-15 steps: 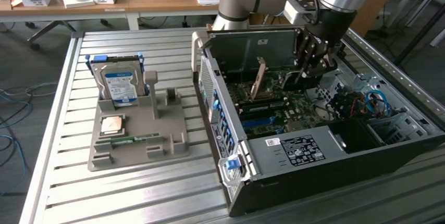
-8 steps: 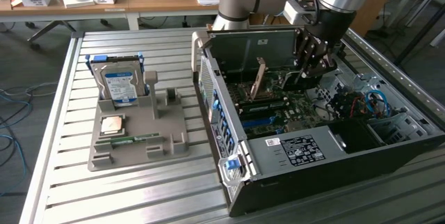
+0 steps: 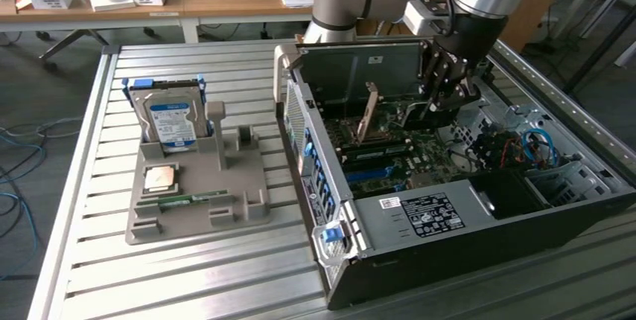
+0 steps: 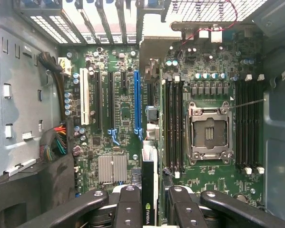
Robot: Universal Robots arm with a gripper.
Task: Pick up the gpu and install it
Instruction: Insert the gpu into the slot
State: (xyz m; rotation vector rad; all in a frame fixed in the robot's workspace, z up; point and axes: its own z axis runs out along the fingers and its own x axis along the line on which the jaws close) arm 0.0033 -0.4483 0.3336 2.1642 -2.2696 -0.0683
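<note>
The gpu (image 3: 370, 112) hangs upright inside the open computer case (image 3: 477, 219), above the motherboard, with its pale bracket strip at the end toward the case's rear wall. My gripper (image 3: 437, 108) reaches down into the case and is shut on the card's other end. In the wrist view the gpu (image 4: 149, 161) shows edge-on between my two black fingers (image 4: 128, 204), with a logo on its top edge. It runs just beside the long blue slot (image 4: 137, 102). My gripper (image 4: 154, 190) is centred only across the card's thickness. I cannot tell whether the card's lower edge touches the board.
A grey holder (image 3: 238, 212) on the slatted table, at the exterior view's left, carries a hard drive (image 3: 174, 119), a processor chip (image 3: 162, 178) and a RAM stick (image 3: 184, 201). An empty processor socket (image 4: 208, 133), memory slots and blue cables (image 3: 537, 145) surround the card.
</note>
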